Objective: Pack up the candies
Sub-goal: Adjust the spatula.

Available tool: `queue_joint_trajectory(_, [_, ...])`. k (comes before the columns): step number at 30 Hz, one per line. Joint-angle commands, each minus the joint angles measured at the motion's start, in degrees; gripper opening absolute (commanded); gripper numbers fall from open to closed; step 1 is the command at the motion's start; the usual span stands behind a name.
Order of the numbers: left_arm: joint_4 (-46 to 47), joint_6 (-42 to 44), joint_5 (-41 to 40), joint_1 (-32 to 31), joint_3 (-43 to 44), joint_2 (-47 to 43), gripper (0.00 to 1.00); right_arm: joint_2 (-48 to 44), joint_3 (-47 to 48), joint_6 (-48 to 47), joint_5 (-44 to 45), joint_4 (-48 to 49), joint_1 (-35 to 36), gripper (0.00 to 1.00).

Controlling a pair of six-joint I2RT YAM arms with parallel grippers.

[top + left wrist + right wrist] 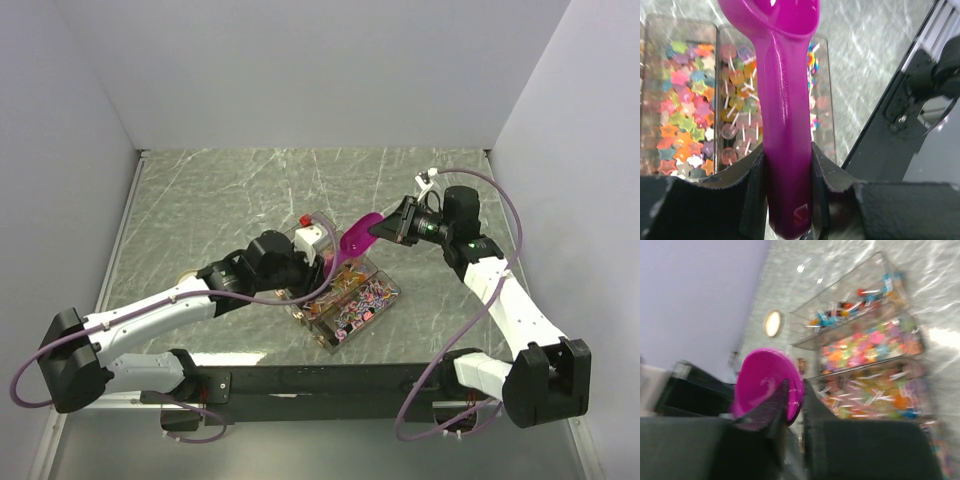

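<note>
A magenta scoop (358,238) hangs above the clear divided box (392,291) and is held at both ends. My left gripper (328,264) is shut on its handle (787,115), one finger pressed to each side. My right gripper (796,395) pinches the rim of the scoop's bowl (762,380), which looks empty. The candies (352,300) fill the box's compartments below: coloured stars (682,110), small lollipops (737,115) and wrapped sweets (860,302).
A round tan lid (772,323) lies on the marble tabletop left of the box, close to my left arm (185,278). A red cable connector on my left wrist camera shows just behind the box. Grey walls close in the table at the back and sides.
</note>
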Motion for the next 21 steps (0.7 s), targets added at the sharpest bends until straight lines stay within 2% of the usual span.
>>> queue_joint_trajectory(1, [3.3, 1.0, 1.2, 0.1, -0.4, -1.6, 0.2, -1.4, 0.1, -1.7, -2.8, 3.1, 0.6, 0.08])
queue_joint_trajectory(2, [3.7, 1.0, 0.6, 0.1, -0.6, -1.8, 0.25, -1.5, 0.1, -0.3, -1.6, 2.7, 0.6, 0.0])
queue_joint_trajectory(3, [4.7, 1.0, 0.1, 0.2, -1.2, -2.0, 0.29, -1.7, 0.1, 0.5, -0.9, 2.4, 0.6, 0.0])
queue_joint_trajectory(4, [5.3, 1.1, -2.0, 0.1, -1.4, -2.3, 0.41, -2.1, 0.1, 2.4, 0.1, 1.9, 0.7, 0.0])
queue_joint_trajectory(5, [6.0, 1.3, -2.7, 0.2, -1.5, -2.4, 0.48, -2.1, 0.2, 3.5, 2.5, 0.2, 0.7, 0.0])
queue_joint_trajectory(9, [10.6, 1.8, -5.3, -0.1, -2.9, -3.5, 0.63, -2.5, 0.6, 8.7, 7.2, -4.3, 0.8, 0.0])
queue_joint_trajectory(10, [12.3, 2.4, -7.2, -1.1, -3.0, -3.8, 0.71, -2.7, 0.3, 10.9, 8.0, -5.1, 0.9, 0.0])
queue_joint_trajectory(12, [13.0, 3.6, -9.6, -2.4, -2.7, -3.4, 0.76, -4.0, 0.2, 13.4, 11.3, -7.7, 1.1, 0.0])
queue_joint_trajectory(13, [13.0, 5.1, -10.5, -4.1, -2.4, -3.0, 0.82, -4.5, 0.1, 14.7, 12.4, -8.5, 1.2, 0.0])
queue_joint_trajectory(18, [12.8, 9.3, -24.5, -9.7, -1.1, 0.4, 0.84, -6.4, 0.9, 20.0, 17.2, -14.9, 1.8, 0.0])
queue_joint_trajectory(21, [13.8, 11.2, -28.4, -11.7, -0.9, 1.8, 0.84, -6.1, 2.1, 20.1, 18.3, -17.2, 1.9, 0.0])
